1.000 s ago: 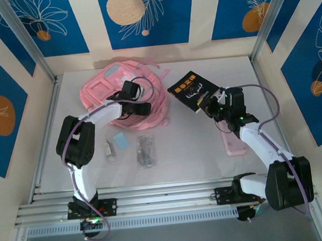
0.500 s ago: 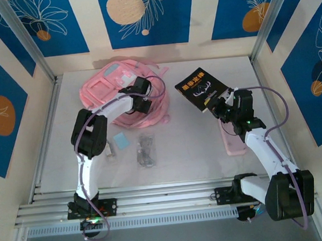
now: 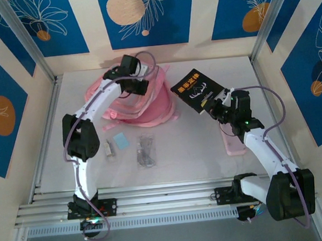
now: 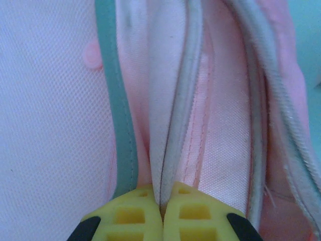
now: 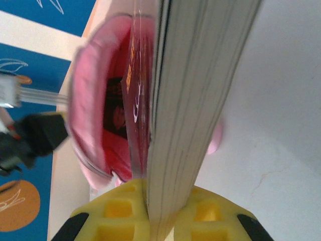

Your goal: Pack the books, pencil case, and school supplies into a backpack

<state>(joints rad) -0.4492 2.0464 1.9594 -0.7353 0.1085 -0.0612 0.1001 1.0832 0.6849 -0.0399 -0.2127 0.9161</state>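
Note:
The pink backpack [image 3: 143, 108] lies at the back left, its mouth pulled up. My left gripper [image 3: 140, 86] is shut on its rim; in the left wrist view the yellow fingertips [image 4: 138, 213] pinch a white-grey fabric edge of the backpack [image 4: 218, 125]. My right gripper [image 3: 214, 106] is shut on a black book with gold lettering [image 3: 194, 90], held above the table. Its page edge [image 5: 200, 90] runs up from that gripper [image 5: 163, 203], towards the backpack's open mouth [image 5: 93, 95], where something dark with a face [image 5: 118, 118] shows. The pale-pink pencil case [image 3: 233, 144] lies under the right arm.
On the table near the left arm lie a light-blue square [image 3: 119, 140], a tiny white piece [image 3: 108, 148] and a clear packet of dark items [image 3: 146, 150]. Side walls and a metal frame close the table in.
My left gripper has shut on the backpack's rim and drawn it up and back, opening the mouth. The right gripper with the book has shifted only slightly.

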